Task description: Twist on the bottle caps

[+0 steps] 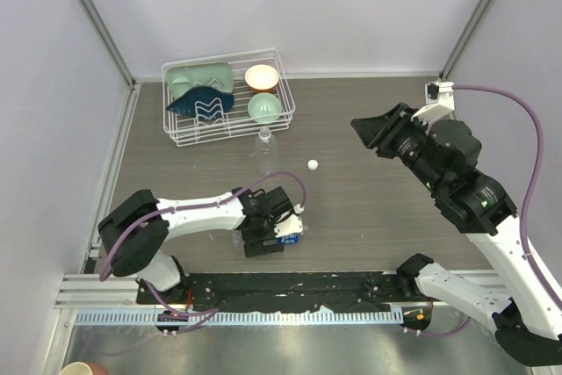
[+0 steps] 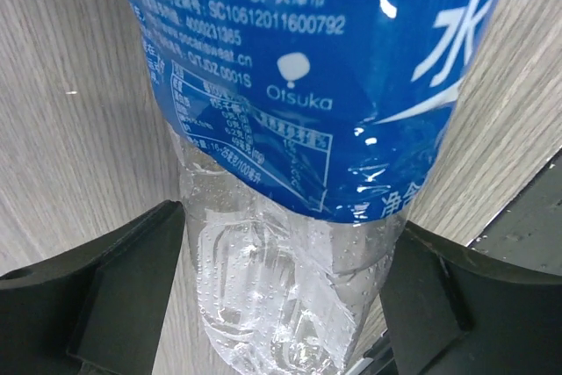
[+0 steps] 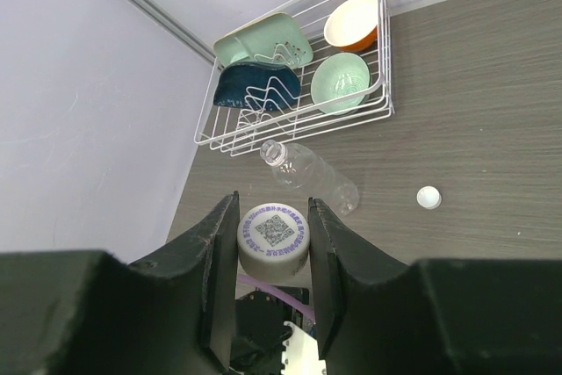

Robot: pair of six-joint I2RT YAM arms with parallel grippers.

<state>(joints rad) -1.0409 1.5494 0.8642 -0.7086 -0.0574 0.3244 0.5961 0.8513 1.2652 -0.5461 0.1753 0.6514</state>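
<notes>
My left gripper (image 1: 270, 227) is closing on the blue-labelled bottle (image 1: 290, 234), low over the table. In the left wrist view the bottle (image 2: 299, 85) fills the frame and both black fingers (image 2: 132, 278) flank its clear lower part. My right gripper (image 1: 367, 132) is raised at the right and shut on a white cap (image 3: 274, 239) with a printed code on top. The plain bottle (image 1: 265, 148) stands open-necked in front of the rack; it also shows in the right wrist view (image 3: 312, 177). A second white cap (image 1: 312, 164) lies loose on the table, also in the right wrist view (image 3: 428, 198).
A white wire rack (image 1: 176, 129) at the back left holds pale green and cream bowls and a dark blue dish. Grey walls with metal posts close in the table on three sides. The black rail with the arm bases runs along the near edge.
</notes>
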